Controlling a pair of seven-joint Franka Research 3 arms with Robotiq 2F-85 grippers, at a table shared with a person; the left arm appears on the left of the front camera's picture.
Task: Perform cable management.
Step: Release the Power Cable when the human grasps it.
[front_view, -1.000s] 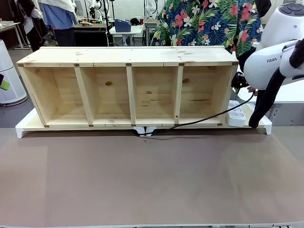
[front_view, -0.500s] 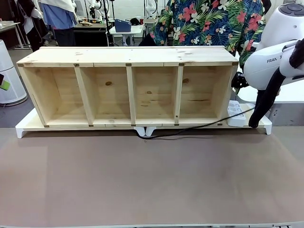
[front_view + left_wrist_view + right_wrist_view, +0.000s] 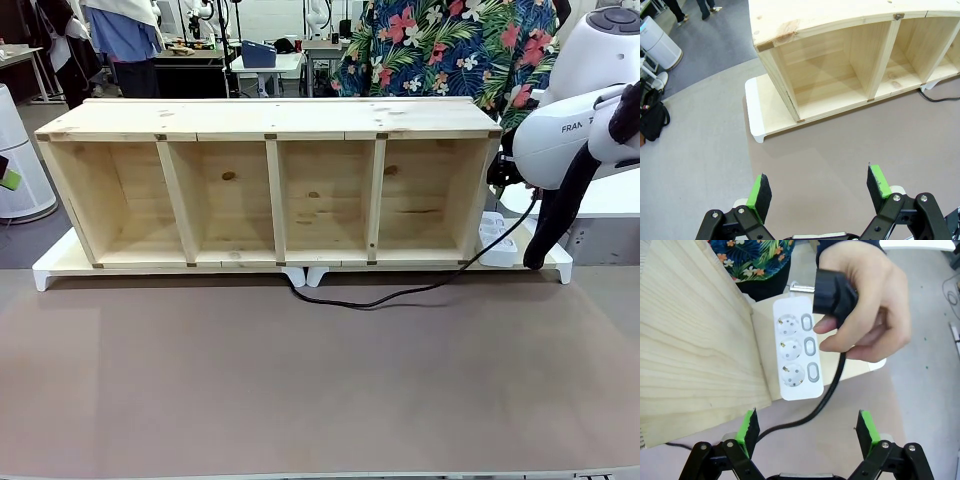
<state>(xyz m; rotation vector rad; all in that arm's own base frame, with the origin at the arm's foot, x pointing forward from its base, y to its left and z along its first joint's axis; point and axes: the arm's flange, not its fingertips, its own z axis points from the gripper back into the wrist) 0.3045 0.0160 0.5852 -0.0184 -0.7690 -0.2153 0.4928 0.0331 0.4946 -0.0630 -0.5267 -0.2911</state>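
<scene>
The black cable (image 3: 400,295) comes out from under the wooden shelf (image 3: 270,180), sags across the brown table and rises behind my right arm (image 3: 565,135). In the right wrist view a person's hand (image 3: 870,320) holds the cable's black plug (image 3: 832,290) just above the white power strip (image 3: 796,347), and the cable (image 3: 827,392) hangs down from it. My right gripper (image 3: 806,429) is open below the strip and the hand, holding nothing. My left gripper (image 3: 819,187) is open over bare table, short of the shelf's left end (image 3: 805,75).
The long shelf with several open compartments stands on a white base (image 3: 50,270) along the far side of the table. The power strip (image 3: 497,243) lies on the base's right end. A white appliance (image 3: 20,160) stands on the floor at far left.
The cable, which ran close along the shelf base, now sags forward onto the table and rises higher at the right. The person has shifted right. My right arm stayed still.
</scene>
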